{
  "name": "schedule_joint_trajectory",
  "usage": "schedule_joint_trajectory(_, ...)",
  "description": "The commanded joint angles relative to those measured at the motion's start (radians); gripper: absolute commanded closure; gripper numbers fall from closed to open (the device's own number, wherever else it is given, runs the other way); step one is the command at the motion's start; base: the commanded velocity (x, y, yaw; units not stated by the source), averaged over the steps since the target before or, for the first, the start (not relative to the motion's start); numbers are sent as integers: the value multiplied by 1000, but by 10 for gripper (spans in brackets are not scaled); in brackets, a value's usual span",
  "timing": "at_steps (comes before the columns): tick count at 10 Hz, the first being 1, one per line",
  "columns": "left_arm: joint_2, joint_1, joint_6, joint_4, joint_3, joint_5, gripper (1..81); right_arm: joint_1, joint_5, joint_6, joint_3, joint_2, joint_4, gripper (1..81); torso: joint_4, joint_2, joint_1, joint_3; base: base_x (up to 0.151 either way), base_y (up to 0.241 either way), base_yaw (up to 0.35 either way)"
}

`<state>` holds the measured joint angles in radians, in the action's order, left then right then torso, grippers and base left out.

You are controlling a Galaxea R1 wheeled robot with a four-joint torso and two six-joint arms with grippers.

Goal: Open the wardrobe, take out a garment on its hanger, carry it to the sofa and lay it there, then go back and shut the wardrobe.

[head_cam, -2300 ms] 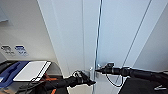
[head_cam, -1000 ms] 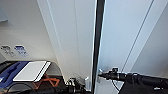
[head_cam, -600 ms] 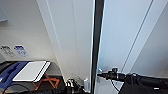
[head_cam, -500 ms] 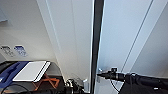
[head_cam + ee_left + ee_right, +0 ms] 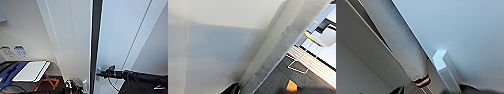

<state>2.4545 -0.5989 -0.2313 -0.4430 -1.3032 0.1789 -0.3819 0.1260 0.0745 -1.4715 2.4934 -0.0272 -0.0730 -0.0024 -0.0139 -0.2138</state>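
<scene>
white panels of the wardrobe (image 5: 75, 37) stand close in front of the robot, and a dark vertical gap runs between its two doors, so the opening step looks begun but not finished; the right tool (image 5: 98, 73) sits at the inner edge of the right door, just beside the small white handle (image 5: 443, 66); whether it grips that handle or only rests against it i cannot tell; the left tool (image 5: 72, 86) is low by the left door's inner edge, its state also unclear; through the gap the right wrist view shows a pale sleeve with a red-and-white cuff (image 5: 421, 81) hanging inside; taking out the black shirt on its hanger, carrying it to the sofa and closing the doors all appear left to do.
</scene>
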Motion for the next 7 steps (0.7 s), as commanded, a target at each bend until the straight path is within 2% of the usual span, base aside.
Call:
schedule_joint_trajectory(1, 55, 96, 4, 36, 177, -82, 10, 83, 112, 18, 155, 43, 15, 10, 0, 0, 0, 0, 0, 0, 0)
schedule_joint_trajectory(7, 39, 70, 4, 27, 246, -68, 10, 45, 90, 16, 277, -103, 7, 10, 0, 0, 0, 0, 0, 0, 0)
